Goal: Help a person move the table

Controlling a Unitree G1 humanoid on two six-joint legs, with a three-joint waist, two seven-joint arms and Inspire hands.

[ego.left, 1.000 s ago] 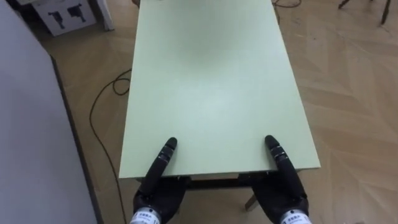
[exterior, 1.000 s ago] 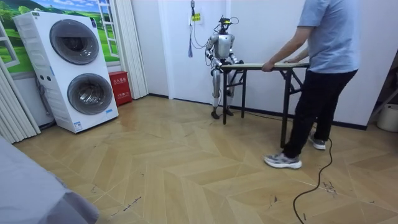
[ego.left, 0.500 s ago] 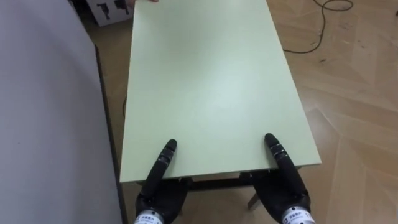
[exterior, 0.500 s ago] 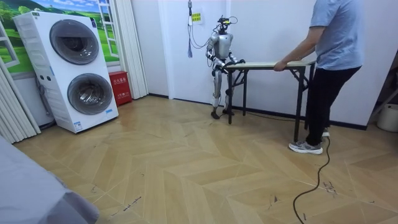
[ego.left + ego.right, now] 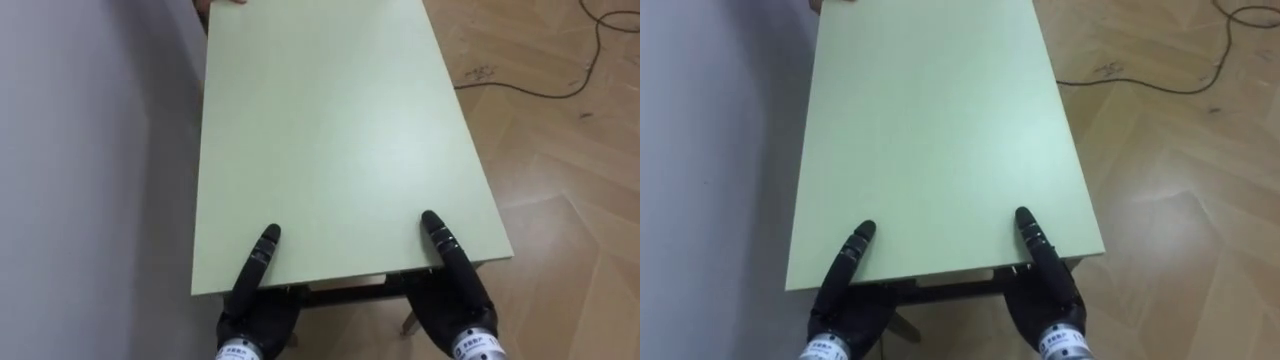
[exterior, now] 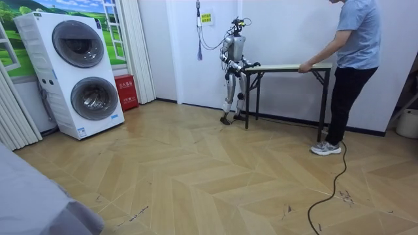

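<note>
The rigid, smooth-topped bench (image 5: 340, 130), probably weighty, ran just beside the wall (image 5: 90, 150), with the left hand (image 5: 258, 290) and right hand (image 5: 455, 285) each clamping its end edge, thumb on top, while a person (image 6: 356, 59) held the opposite end.

Both arms reach forward and low, wrists well apart at the near side. The left hand (image 5: 255, 310) clamps the table (image 5: 340, 120) at its near left edge, thumb laid straight on top and palm below. The right hand (image 5: 455, 305) grips the near right edge likewise. The robot stands upright.
</note>
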